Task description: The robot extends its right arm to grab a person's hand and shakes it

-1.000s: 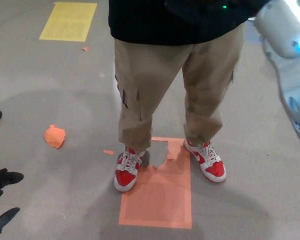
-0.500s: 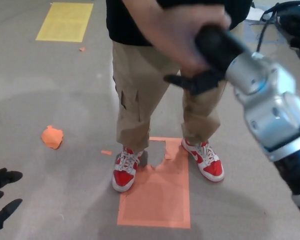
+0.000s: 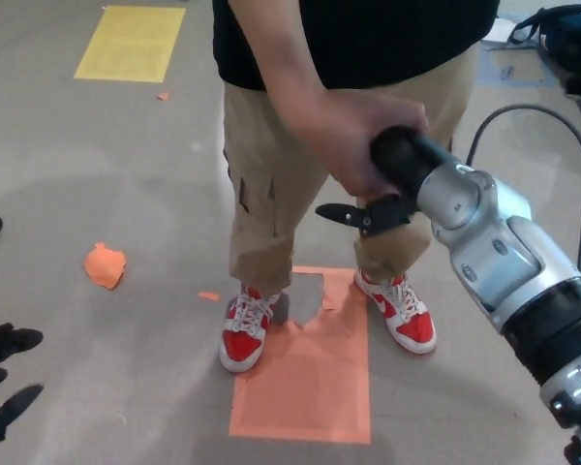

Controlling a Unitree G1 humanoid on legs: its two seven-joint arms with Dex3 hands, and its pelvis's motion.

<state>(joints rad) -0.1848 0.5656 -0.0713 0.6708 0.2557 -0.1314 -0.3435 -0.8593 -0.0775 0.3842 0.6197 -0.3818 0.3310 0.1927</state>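
Grey concrete floor with an orange mat (image 3: 305, 387) at 6 o'clock. Half a second back the clasp sat higher; now the person's hand (image 3: 353, 145) and right hand (image 3: 392, 184), open in its grip, have dipped, so I'd say mid-shake. Left hand (image 3: 5, 383) idles released at 8 o'clock. Plenty of room, legs close behind.

Right robot hand (image 3: 392, 184) is reaching forward, clasped in the person's hand (image 3: 353, 145); left robot hand (image 3: 2, 380) is hanging low, fingers apart.
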